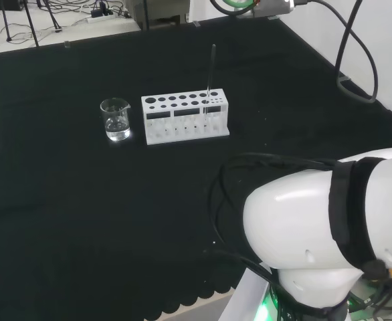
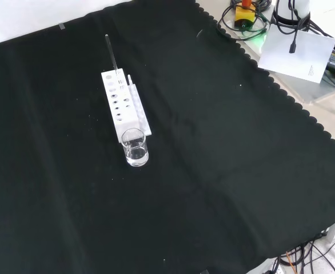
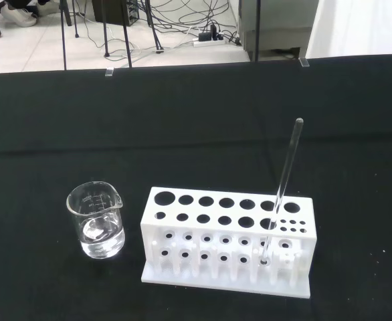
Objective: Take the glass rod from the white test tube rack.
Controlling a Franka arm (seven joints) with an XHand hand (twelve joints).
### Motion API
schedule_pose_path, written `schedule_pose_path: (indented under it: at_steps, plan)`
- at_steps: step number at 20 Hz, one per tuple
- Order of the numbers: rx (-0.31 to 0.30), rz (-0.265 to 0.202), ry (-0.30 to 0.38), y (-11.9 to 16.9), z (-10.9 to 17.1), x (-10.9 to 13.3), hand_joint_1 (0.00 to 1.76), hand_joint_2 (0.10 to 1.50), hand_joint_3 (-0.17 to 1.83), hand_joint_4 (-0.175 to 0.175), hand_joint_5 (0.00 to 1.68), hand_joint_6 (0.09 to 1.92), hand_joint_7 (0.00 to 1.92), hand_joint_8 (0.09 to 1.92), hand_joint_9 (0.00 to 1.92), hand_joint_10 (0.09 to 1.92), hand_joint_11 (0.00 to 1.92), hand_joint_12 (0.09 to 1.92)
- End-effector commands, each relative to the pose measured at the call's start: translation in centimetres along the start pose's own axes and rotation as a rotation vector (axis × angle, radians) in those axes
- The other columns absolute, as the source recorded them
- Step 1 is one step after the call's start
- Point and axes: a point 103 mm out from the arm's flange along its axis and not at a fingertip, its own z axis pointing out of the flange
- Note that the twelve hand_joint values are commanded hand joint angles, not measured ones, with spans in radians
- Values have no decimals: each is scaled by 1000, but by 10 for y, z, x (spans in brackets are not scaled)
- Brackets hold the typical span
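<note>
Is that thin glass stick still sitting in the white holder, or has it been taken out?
Still in. The glass rod stands, slightly tilted, in a hole at one end of the white rack, poking well above it.

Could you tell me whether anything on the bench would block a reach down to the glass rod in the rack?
Nothing visible does. The glass rod rises well above the white rack, and the beaker stands apart at the rack's opposite end.
</note>
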Motion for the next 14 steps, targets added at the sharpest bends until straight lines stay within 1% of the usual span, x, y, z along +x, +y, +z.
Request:
schedule_pose_path:
  at_steps: [1, 2, 4, 8, 10, 14]
  plan:
    - [-12, -2, 4, 0, 0, -3, 745, 746, 701, -164, 71, 141, 0, 664, 9, 757, 0, 1026]
    - [-11, -16, -24, 0, 1, 0, 740, 766, 666, -164, 80, 114, 0, 656, 4, 764, 0, 1027]
    - [-8, -26, -32, 1, 2, 2, 735, 784, 635, -164, 88, 90, 0, 650, 0, 769, 0, 1028]
    - [-33, -20, 4, 3, 1, 2, 732, 793, 619, -162, 96, 87, 0, 655, 0, 775, 0, 1030]
    - [-29, -14, 26, 3, 2, -14, 731, 798, 611, -161, 101, 87, 0, 662, 0, 779, 0, 1034]
    - [-23, -30, 42, 7, 9, -65, 728, 806, 599, -159, 118, 87, 0, 688, 0, 809, 0, 1070]
